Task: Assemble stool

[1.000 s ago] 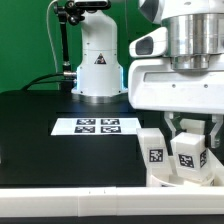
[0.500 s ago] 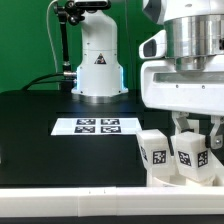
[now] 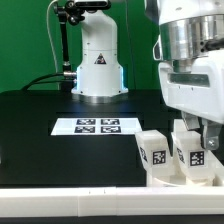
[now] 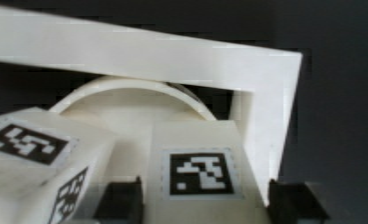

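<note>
Closest to you in the exterior view, a white bar [image 3: 70, 193] runs along the front edge of the black desk [image 3: 40, 120], and just behind it at the exterior view's right stand two stool legs, each showing a black-and-white tag. The nearer-to-centre leg [image 3: 153, 152] stands free, a small gap between it and its neighbour. The other leg [image 3: 189, 152] sits between the fingers of the hand [image 3: 192, 140], which comes down on it from above. In the wrist view you see that tagged leg [image 4: 202, 170] framed by the two dark fingertips [image 4: 129, 203], one on each side of it, with the jaws partly apart at about the leg's width; they look closed onto its sides, though the blur there keeps you from seeing true contact. Beside it in the wrist view is the free leg [image 4: 39, 165], and just beyond both lies the round seat [image 4: 136, 98], its curved rim tucked inside the corner of the bar [image 4: 252, 70]. Farther back on the desk in the exterior view, the marker board [image 3: 96, 126] lies flat, well apart from the legs. Behind that stands the white base of the arm [image 3: 98, 62], with a dark cable [image 3: 45, 78] trailing beside it in front of a green backdrop [image 3: 25, 40].
</note>
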`<state>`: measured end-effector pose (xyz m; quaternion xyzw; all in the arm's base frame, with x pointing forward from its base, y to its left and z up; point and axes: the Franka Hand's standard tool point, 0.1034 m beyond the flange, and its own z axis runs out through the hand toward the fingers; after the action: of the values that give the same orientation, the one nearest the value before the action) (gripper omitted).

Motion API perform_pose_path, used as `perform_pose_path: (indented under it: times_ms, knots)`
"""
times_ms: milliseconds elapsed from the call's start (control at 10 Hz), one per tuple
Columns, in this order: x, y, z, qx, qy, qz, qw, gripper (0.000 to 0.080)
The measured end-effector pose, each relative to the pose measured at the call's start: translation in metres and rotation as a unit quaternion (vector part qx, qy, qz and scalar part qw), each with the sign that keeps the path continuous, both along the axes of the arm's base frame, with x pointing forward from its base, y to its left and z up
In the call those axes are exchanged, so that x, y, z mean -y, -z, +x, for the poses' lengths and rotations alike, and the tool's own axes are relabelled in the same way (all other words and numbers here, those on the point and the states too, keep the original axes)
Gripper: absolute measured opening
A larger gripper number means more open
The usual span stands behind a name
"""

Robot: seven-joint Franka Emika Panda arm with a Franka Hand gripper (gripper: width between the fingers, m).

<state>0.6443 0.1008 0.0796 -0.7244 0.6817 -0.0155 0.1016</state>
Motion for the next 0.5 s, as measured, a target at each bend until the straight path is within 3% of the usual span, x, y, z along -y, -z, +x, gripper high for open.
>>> perform_pose_path:
  times_ms: [200,300,400,500]
  knots:
    - [0.0004,0.0003,-0.0002,0.001,-0.015,-0.003,1.0,0.0338]
    - [0.0003,0.0003,-0.0003,0.001,-0.016,-0.003,1.0,0.0443]
    - [0.0004,0.0002,-0.0002,0.002,-0.018,-0.003,1.0,0.0443]
    - [0.0022,-0.0019,0.0007,0.006,-0.037,-0.006,0.999,0.0572]
